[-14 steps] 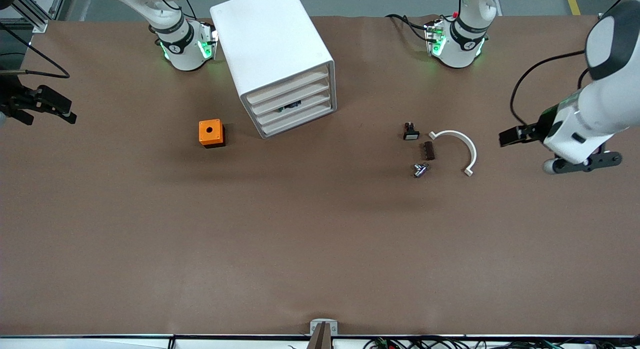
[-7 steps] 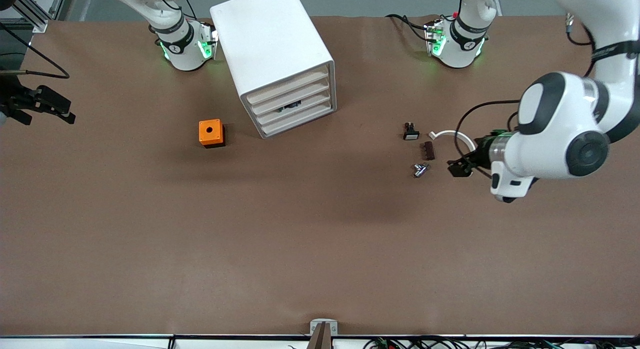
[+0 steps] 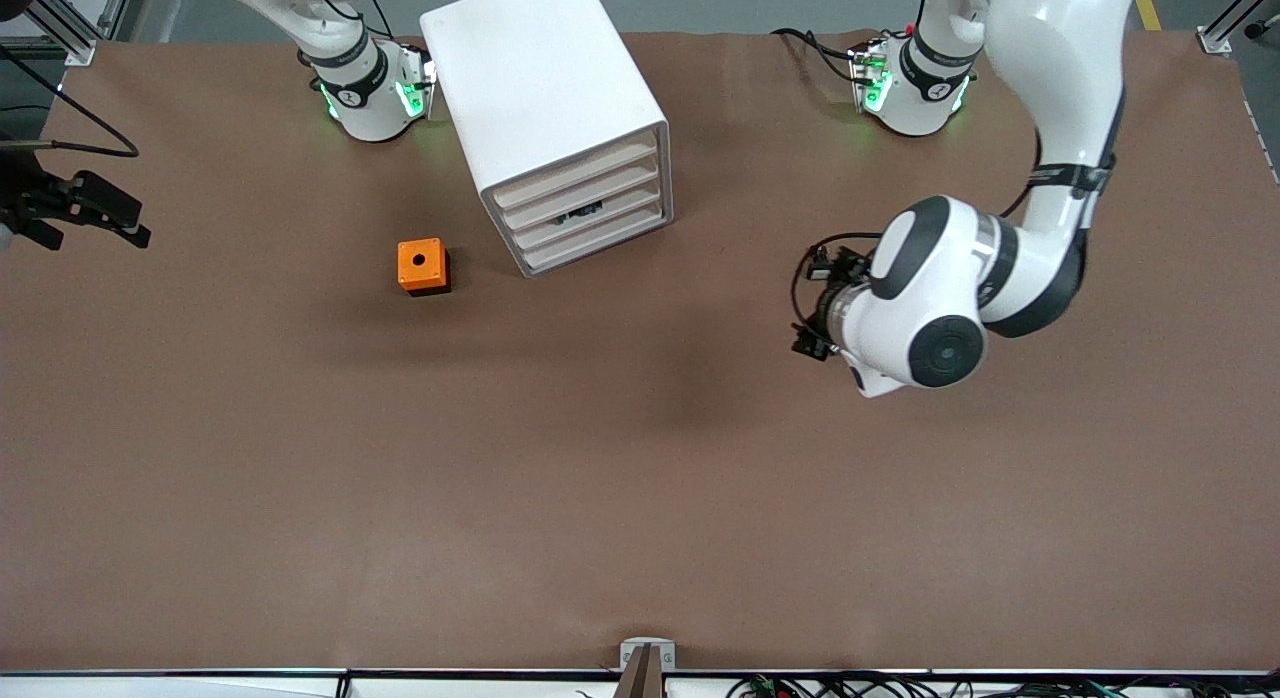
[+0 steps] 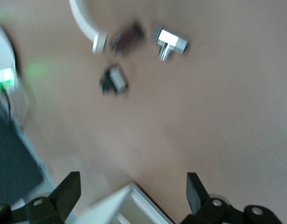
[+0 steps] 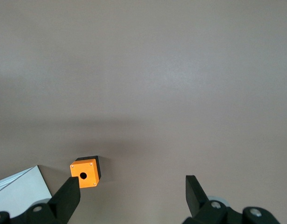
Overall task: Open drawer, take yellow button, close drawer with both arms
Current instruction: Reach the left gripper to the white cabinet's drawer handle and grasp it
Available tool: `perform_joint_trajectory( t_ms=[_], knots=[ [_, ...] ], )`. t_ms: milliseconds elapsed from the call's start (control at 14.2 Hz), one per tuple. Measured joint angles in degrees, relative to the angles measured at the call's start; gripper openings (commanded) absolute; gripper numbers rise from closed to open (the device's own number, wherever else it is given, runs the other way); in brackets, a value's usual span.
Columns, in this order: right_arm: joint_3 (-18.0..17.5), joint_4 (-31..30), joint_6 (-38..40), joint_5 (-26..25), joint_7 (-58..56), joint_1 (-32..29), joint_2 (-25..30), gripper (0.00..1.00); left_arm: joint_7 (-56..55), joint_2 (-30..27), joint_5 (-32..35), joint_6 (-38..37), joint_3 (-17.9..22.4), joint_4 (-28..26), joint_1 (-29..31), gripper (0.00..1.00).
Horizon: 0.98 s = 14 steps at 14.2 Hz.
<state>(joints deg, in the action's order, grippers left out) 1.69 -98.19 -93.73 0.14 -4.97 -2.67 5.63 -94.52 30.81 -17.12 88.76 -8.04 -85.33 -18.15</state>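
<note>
Since the earlier frame our left gripper [image 4: 129, 193] has swung over the small parts, jaws wide. Our right gripper [image 3: 85, 213] waits, jaws wide. All four cabinet [image 3: 545, 108] drawers sit shut.

You see even, diffuse overhead light on the brown table [image 3: 600, 478]. Soft shadows lie beside the orange cube [image 3: 421, 266], nearer the front camera. Green glow rings both arm bases. The left wrist view is motion-blurred; the metal fitting [image 4: 170, 43] beside the smeared parts glares.
</note>
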Motion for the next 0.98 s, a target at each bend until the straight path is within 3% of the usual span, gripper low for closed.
perform_joint_trajectory(
  t_ms=[352,563,774,985],
  knots=[
    [-0.02,0.0,0.09,-0.01,0.23,0.0,0.0,1.0,-18.07,3.67,-10.48,-3.07,-0.05,0.08,-4.9,1.0],
    [-0.08,-0.01,0.1,-0.01,0.95,0.0,0.0,1.0,-28.21,5.67,-21.39,-3.62,-0.03,0.09,-5.65,0.8],
    [-0.11,-0.01,0.1,-0.01,1.05,0.0,0.01,1.0,-35.6,7.15,-26.03,-4.09,-0.08,0.12,-7.67,0.71],
    [-0.13,-0.01,0.1,0.0,1.08,0.0,0.01,1.0,-40.34,8.17,-32.0,-4.08,-0.07,0.14,-10.25,0.71]
  ],
)
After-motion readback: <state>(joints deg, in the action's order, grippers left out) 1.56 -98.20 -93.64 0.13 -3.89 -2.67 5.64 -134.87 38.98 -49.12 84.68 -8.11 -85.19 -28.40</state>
